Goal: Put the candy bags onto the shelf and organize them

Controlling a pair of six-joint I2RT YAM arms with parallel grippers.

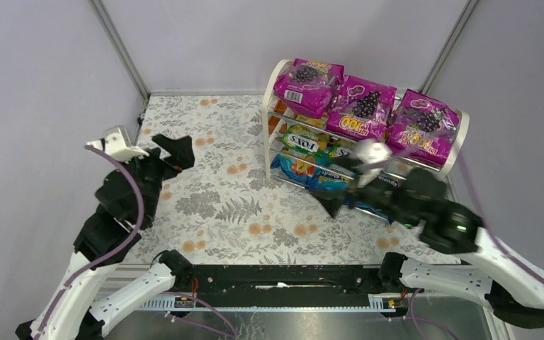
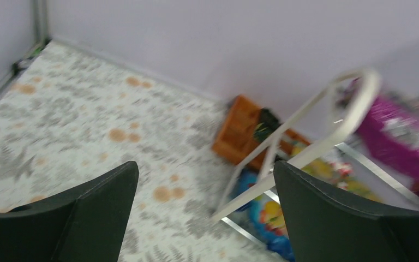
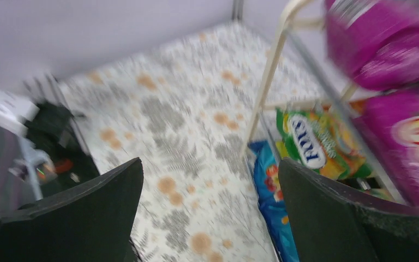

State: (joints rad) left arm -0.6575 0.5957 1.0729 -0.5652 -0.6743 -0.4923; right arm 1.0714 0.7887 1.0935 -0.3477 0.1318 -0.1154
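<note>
Magenta grape bags (image 1: 363,106) fill the top tier of the shelf (image 1: 269,120), three side by side and overhanging its front, with green-yellow FOX'S bags (image 1: 304,144) on the middle tier and blue bags (image 1: 301,168) on the lowest. No bag shows loose on the floral desk (image 1: 212,198), so the stocking looks about done and only tidying seems left. The right tool (image 1: 336,198) hangs just in front of the lowest tier, jaws spread wide with nothing between them. The left tool (image 1: 177,152) is well apart at the desk's left side, equally wide and empty. The shelf's long axis runs from far left to near right, and the right arm is plainly the nearer one. Any straightening would mean reaching forward and to its right. The right wrist view shows the FOX'S and blue bags close up at the white end panel. The left wrist view, blurred, catches an orange object (image 2: 237,131) at the shelf's left end, too smeared to name.
</note>
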